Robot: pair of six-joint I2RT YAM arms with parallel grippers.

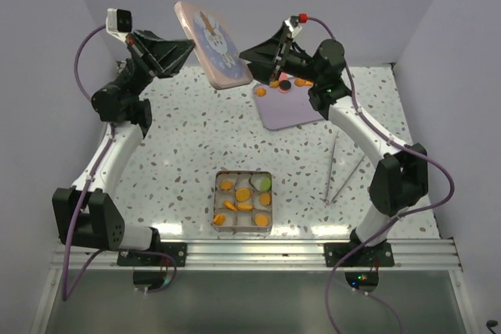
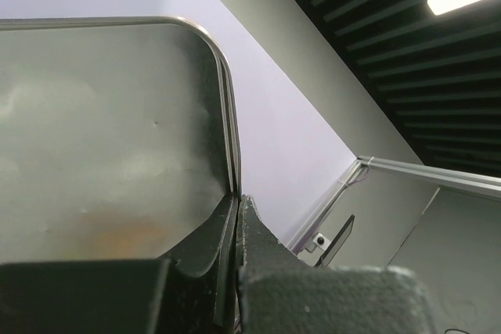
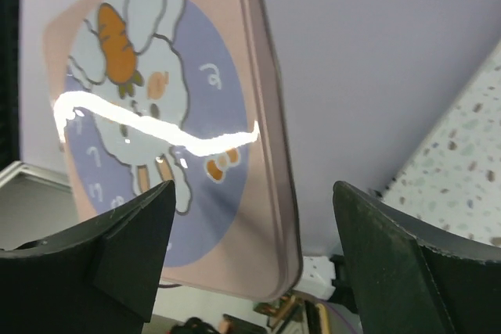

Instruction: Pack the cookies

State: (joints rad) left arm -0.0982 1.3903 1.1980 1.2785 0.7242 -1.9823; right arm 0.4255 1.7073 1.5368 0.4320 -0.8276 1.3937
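A square tin (image 1: 218, 207) near the front holds orange cookies (image 1: 244, 194) and a green one (image 1: 265, 184) in white paper cups. A few more cookies (image 1: 286, 84), orange and one dark, lie on a lilac sheet (image 1: 291, 109) at the back. My left gripper (image 1: 191, 47) is shut on the edge of the pink tin lid (image 1: 214, 46) with a rabbit picture and holds it tilted in the air; its grey underside fills the left wrist view (image 2: 102, 138). My right gripper (image 1: 249, 55) is open beside the lid (image 3: 164, 115), not touching it.
The right arm reaches over the lilac sheet. Two thin, pale sticks lie on the speckled table (image 1: 180, 146) at the right. Pale walls close in the back and sides.
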